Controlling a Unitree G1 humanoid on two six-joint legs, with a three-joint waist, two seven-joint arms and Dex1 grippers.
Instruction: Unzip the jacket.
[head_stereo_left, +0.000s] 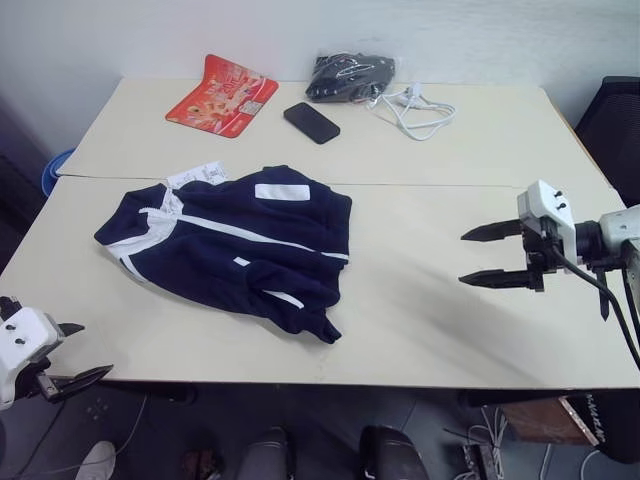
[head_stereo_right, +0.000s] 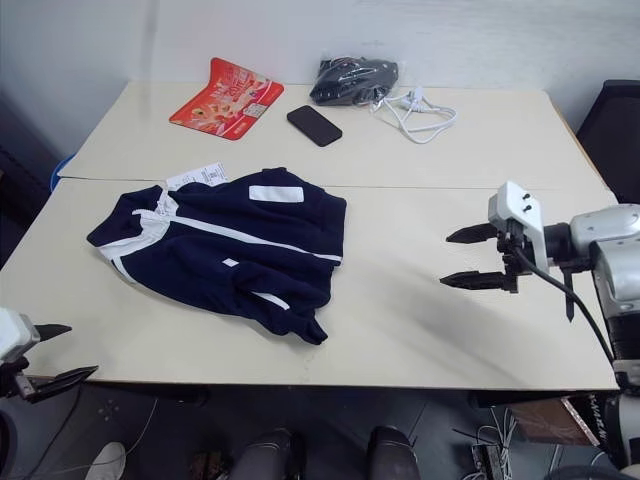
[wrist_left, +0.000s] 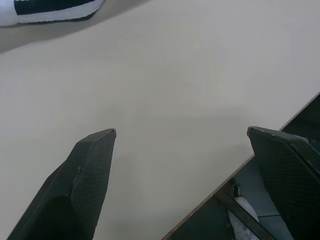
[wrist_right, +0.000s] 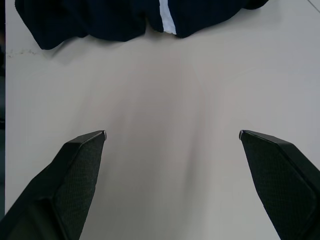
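The navy jacket (head_stereo_left: 235, 248) lies crumpled on the left half of the cream table (head_stereo_left: 430, 300), with white stripes, a white patch (head_stereo_left: 283, 191) and a paper tag (head_stereo_left: 196, 175) at its far edge. My right gripper (head_stereo_left: 468, 257) hovers open over the table to the right of the jacket, pointing toward it and a good gap away. My left gripper (head_stereo_left: 78, 351) hangs open at the table's near left corner, below the jacket. The jacket's edge (wrist_right: 125, 20) appears ahead of the right fingers (wrist_right: 75, 170), and a corner of the jacket (wrist_left: 50, 10) shows far beyond the left fingers (wrist_left: 85, 175).
At the back of the table lie a red snack packet (head_stereo_left: 222, 96), a black phone (head_stereo_left: 311, 122), a black bundle in a clear bag (head_stereo_left: 350, 75) and a white cable (head_stereo_left: 415, 110). A black chair (head_stereo_left: 615, 130) stands at the right. Bare tabletop stretches between the jacket and my right gripper.
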